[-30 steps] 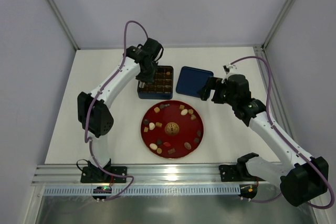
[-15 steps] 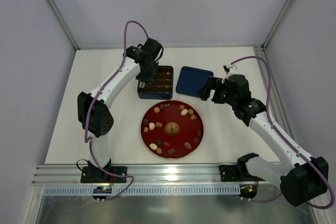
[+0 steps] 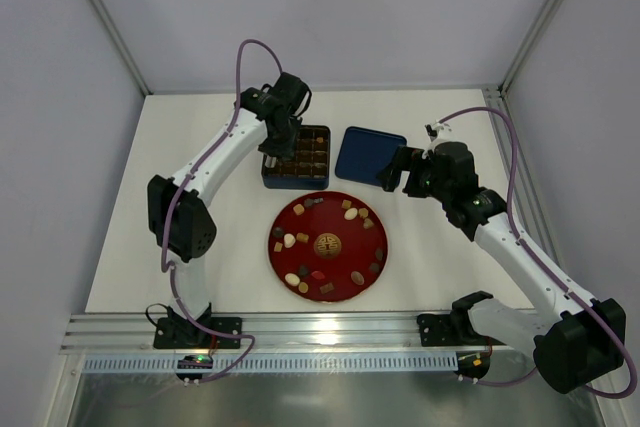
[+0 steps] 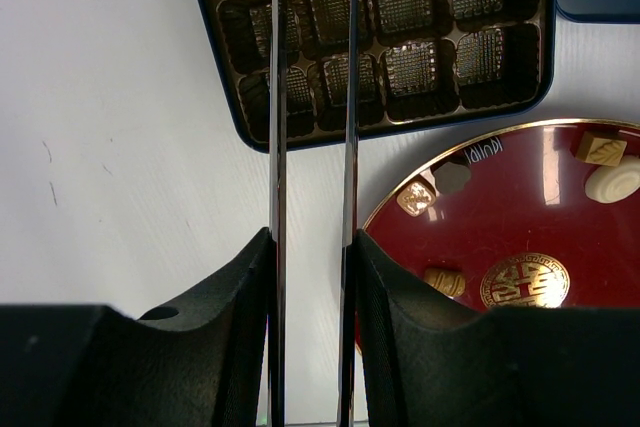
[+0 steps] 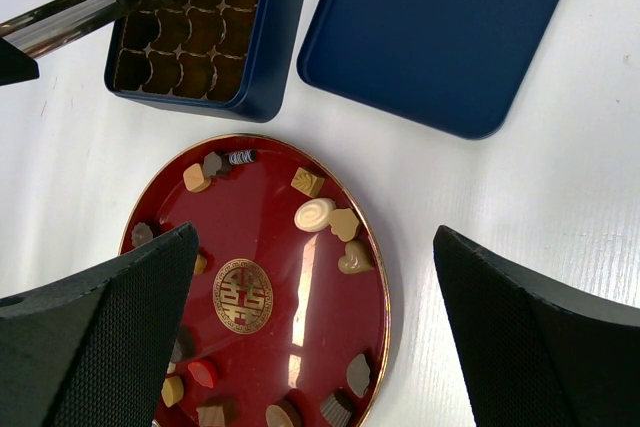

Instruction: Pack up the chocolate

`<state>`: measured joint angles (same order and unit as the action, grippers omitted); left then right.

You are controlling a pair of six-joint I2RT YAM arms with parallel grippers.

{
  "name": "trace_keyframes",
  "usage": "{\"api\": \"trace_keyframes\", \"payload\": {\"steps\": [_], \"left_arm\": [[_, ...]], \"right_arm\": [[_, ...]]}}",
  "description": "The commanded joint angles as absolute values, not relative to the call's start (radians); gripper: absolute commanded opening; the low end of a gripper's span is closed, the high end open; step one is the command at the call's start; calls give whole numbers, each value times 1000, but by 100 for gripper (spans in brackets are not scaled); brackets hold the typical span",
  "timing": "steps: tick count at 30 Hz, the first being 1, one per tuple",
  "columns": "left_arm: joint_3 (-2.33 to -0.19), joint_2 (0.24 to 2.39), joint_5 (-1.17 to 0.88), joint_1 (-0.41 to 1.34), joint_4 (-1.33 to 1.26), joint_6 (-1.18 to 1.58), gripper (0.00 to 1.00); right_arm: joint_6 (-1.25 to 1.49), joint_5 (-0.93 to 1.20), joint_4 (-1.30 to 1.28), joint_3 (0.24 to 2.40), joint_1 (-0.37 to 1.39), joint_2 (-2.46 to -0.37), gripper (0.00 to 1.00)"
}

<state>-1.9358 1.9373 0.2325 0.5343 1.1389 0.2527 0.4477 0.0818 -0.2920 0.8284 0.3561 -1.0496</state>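
Note:
Several small chocolate pieces, such as a cream swirl [image 5: 315,214] and a tan square [image 4: 605,149], lie round the red plate [image 3: 310,227] [image 5: 270,237] with the gold emblem. Behind it stands the dark blue box [image 3: 297,157] [image 5: 265,77] with its brown grid tray. My left gripper [image 3: 283,132] [image 4: 312,247] is shut on metal tongs [image 4: 277,97] [image 5: 80,12]. Their blades reach over the box's left cells, a gap between them. The tong tips are cut off or blurred, so whether they hold a piece is unclear. My right gripper [image 3: 395,169] [image 5: 315,247] hangs open near the blue lid's front right corner, holding nothing.
The box's dark blue lid [image 3: 368,155] [image 5: 440,27] lies flat to the right of the box, behind the plate. White table [image 3: 150,237] surrounds everything, with grey walls at the left, back and right. An aluminium rail [image 3: 330,325] runs along the near edge.

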Motion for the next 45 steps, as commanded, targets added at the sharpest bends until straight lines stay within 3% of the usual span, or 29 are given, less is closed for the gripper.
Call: {"api": "trace_keyframes", "payload": {"steps": [1, 16, 26, 33, 45], "left_arm": [[-1965, 1904, 222, 526, 1114, 241, 36], [-1938, 1815, 160, 509, 1092, 271, 36], [-1770, 1680, 193, 276, 918, 413, 40], [-1720, 1793, 201, 126, 781, 431, 41], [-1710, 1985, 202, 44, 701, 403, 47]], "right_arm": [[445, 89, -255, 861, 353, -1043, 100], [443, 87, -258, 867, 353, -1040, 100], [434, 100, -267, 885, 353, -1046, 100], [425, 107, -267, 896, 353, -1066, 100], [426, 106, -259, 864, 353, -1061, 100]]}}
